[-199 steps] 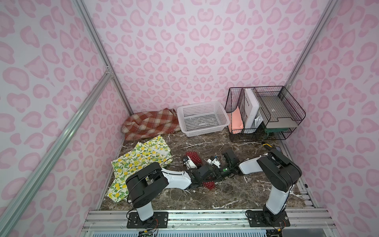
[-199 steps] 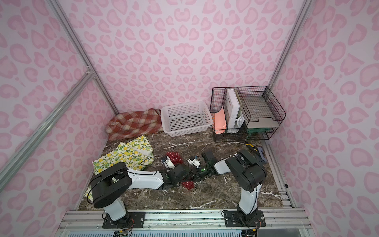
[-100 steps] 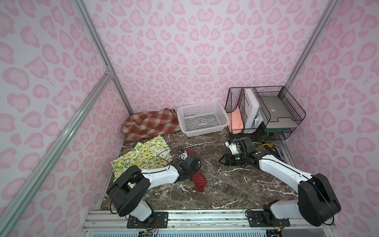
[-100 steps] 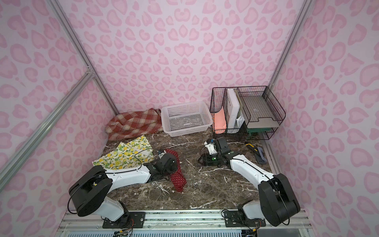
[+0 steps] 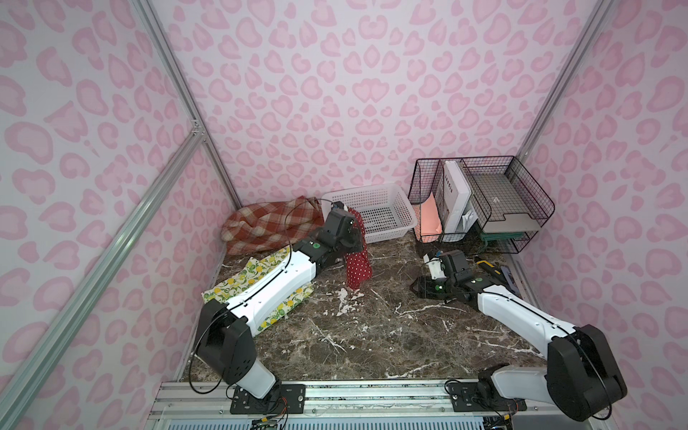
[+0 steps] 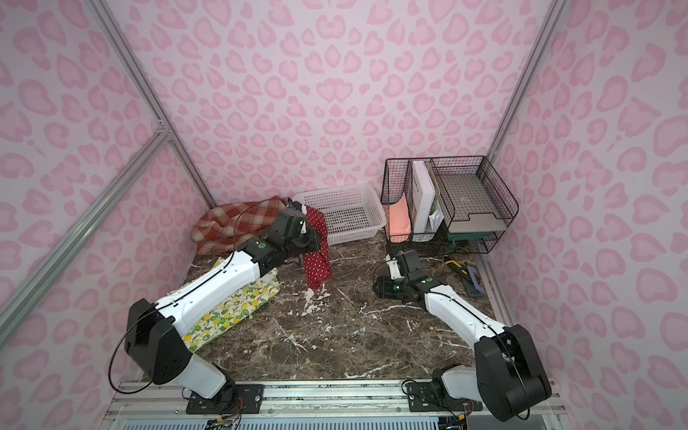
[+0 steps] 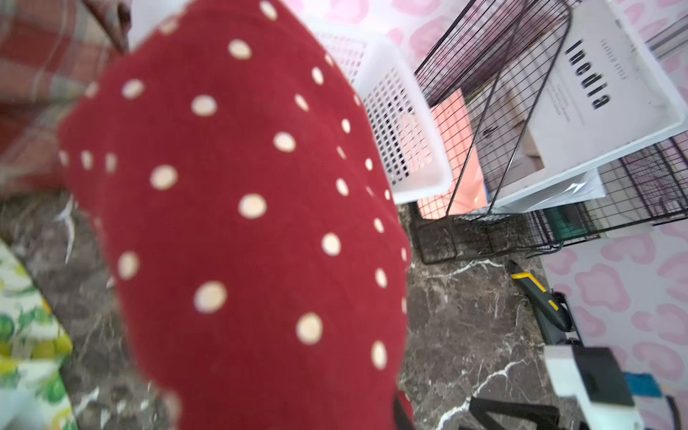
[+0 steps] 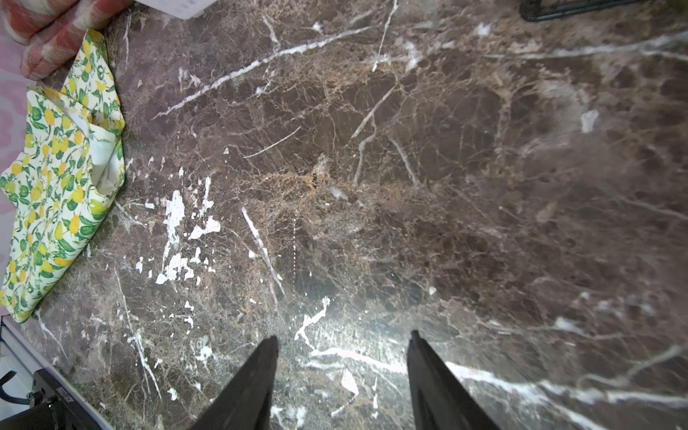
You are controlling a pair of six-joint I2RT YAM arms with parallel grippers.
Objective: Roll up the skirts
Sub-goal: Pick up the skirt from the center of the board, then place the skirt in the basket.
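Shows a brown marble worktop [image 5: 372,335] across the lower middle in both top views. At centre left, a bunched plaid skirt [image 5: 268,223]; just below it, a lemon skirt [image 5: 253,275] lying flat, partly under the left arm [image 5: 275,286]. Above centre, a white basket [image 5: 387,233]. In front of it, a red polka-dot skirt [image 5: 358,264] dangling from the left hand [image 5: 353,229], clamped on the cloth. Right of centre, the right hand [image 8: 342,337], fingers apart, gripping nothing, low over the worktop.

In the left wrist view the red skirt [image 7: 238,223] is blurred and cut off at the lower edge. In both top views the left arm [image 5: 275,286] hides part of the lemon skirt [image 5: 245,271].
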